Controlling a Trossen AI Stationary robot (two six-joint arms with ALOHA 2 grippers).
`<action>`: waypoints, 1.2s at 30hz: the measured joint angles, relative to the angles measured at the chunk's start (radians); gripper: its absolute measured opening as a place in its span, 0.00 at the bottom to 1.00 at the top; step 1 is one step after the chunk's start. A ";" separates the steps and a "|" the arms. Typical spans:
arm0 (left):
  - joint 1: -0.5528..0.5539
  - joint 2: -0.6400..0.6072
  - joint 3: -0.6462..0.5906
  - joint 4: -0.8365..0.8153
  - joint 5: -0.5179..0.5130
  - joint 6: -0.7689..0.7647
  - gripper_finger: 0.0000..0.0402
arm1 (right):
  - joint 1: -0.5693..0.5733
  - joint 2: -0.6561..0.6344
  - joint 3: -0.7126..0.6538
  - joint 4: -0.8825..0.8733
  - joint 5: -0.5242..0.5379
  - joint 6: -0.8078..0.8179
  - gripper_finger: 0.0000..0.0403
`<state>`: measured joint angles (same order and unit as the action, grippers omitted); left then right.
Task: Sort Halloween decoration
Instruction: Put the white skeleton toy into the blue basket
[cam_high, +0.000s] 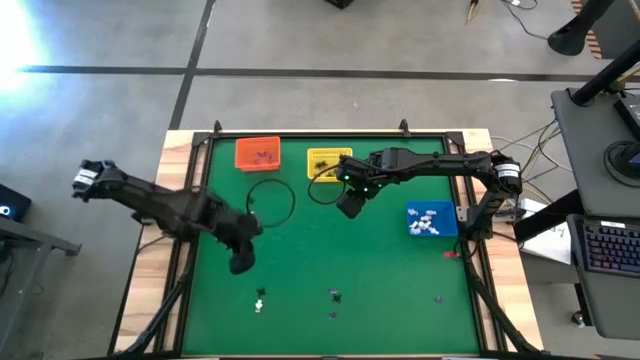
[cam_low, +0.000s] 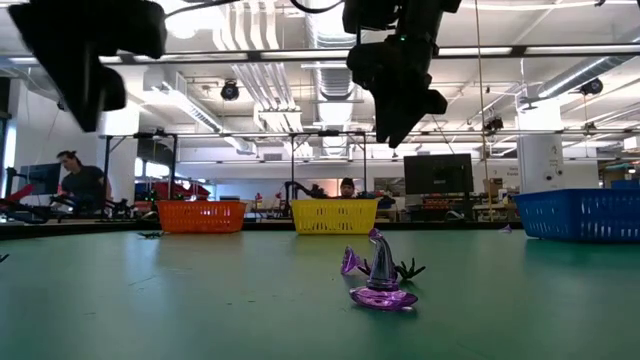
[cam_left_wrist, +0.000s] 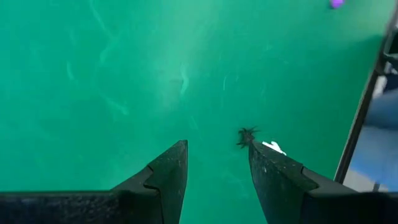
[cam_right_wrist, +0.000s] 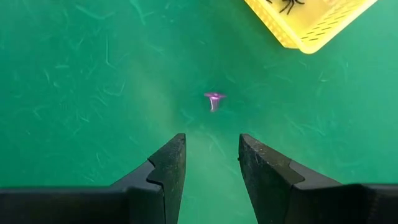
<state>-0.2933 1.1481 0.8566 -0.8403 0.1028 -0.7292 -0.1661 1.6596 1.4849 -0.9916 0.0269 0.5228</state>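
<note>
While both arms hang above the green desk (cam_high: 330, 250), the scene reads as follows.

Witch hat, axis: a purple witch hat (cam_low: 380, 280) stands upright on its brim, its tip pointing up and curling slightly to one side; a small black spider (cam_low: 408, 269) lies just behind it.

Other trinkets: a black spider (cam_left_wrist: 247, 136) and a white piece (cam_left_wrist: 272, 147) lie touching near the desk's front edge; one more tiny dark piece (cam_high: 438, 298) sits well apart towards the front right; their facing cannot be told.

Orange basket: the orange basket (cam_high: 257, 153) at the back holds small purplish bits.

Yellow basket: the yellow basket (cam_right_wrist: 311, 22), beside the orange one, holds a black spider.

Blue basket: the blue basket (cam_high: 430, 221) at the right holds white pieces.

Left gripper: the left gripper (cam_left_wrist: 214, 165) hovers over the spider and white piece, jaws apart, holding nothing.

Right gripper: the right gripper (cam_right_wrist: 211, 158) hovers near the yellow basket, well behind the purple hat, jaws apart and empty.

Look: tiny, glossy trinkets in purple, black and white.
</note>
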 joint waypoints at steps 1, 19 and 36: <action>-0.032 0.012 0.000 0.001 -0.016 -0.057 0.38 | 0.002 0.000 0.000 -0.001 0.000 0.000 0.35; -0.288 0.288 0.026 0.131 -0.091 -0.525 0.38 | 0.003 0.000 0.000 0.002 0.000 0.063 0.35; -0.354 0.550 0.233 0.122 -0.092 -0.731 0.38 | 0.003 0.000 0.000 -0.013 0.036 0.075 0.35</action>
<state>-0.6477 1.6986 1.0895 -0.7181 0.0107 -1.4598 -0.1630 1.6596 1.4849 -1.0050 0.0626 0.5975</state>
